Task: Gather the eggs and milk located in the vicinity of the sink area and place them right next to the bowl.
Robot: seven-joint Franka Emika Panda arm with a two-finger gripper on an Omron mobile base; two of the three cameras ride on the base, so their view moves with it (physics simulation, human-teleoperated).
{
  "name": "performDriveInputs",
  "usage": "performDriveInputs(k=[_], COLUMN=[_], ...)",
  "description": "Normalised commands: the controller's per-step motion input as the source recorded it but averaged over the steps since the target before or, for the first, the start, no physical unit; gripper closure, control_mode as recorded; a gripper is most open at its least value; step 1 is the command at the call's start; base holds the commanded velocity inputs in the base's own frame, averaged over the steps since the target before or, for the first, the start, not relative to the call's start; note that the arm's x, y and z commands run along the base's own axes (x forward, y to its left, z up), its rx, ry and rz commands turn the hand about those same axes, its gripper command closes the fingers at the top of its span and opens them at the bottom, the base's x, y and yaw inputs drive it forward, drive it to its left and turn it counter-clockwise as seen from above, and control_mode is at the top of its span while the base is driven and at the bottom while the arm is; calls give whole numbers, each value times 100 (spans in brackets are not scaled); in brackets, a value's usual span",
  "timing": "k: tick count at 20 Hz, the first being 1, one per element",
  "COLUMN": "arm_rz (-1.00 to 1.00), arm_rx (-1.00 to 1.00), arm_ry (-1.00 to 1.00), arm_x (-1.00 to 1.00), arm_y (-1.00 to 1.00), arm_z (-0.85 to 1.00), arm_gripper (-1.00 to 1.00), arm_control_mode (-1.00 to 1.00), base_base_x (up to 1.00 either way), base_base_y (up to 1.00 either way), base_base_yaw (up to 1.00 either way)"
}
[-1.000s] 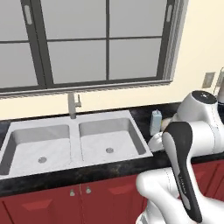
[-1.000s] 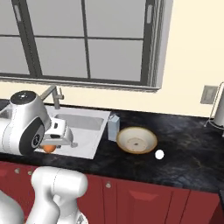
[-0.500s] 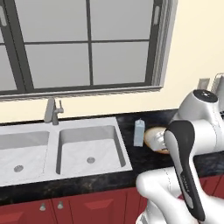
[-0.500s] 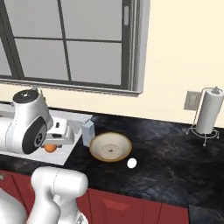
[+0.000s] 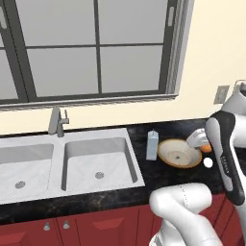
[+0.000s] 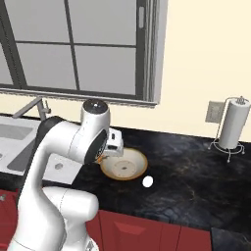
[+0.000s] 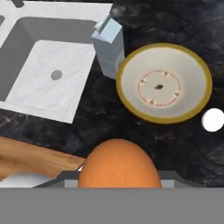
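Light: bright, even, flat rendered look; source cannot be told.
Shadows: soft and faint inside the sink (image 5: 98, 163) basins.
Glare: none on the dark counter (image 6: 196, 181).
Sharpness: slightly soft, blocky edges; hand view blurriest.

counter (image 5: 144, 180): black stone | on it: bowl (image 5: 180, 153), milk (image 5: 152, 145), paper-towel roll (image 6: 232, 123)

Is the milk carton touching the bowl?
Cannot tell. In the hand view the milk carton overlaps the bowl rim; in the left base view they sit too close to judge.

No readable text anywhere — the milk carton (image 7: 109, 46) looks blank, perhaps too small to tell.
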Motion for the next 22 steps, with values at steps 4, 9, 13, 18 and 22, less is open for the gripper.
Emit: performDriveInputs(k=[4, 9, 13, 18, 22], arm_rz=[6, 0, 0, 0, 0], arm_rx=[8, -10, -12, -2, 0], arm_ry=[15, 2, 7, 1, 0], arm_x=[100, 87, 77, 47, 17], arm_y=[-100, -60, -10, -11, -32], arm_z=[-51, -53, -2, -5, -39], arm_gripper=[100, 100, 100, 100, 100], arm_control_mode=[-100, -100, -100, -100, -100], base_base_x=[0, 0, 0, 0, 0], base_base_y=[0, 0, 0, 0, 0], base_base_yaw=[0, 0, 0, 0, 0])
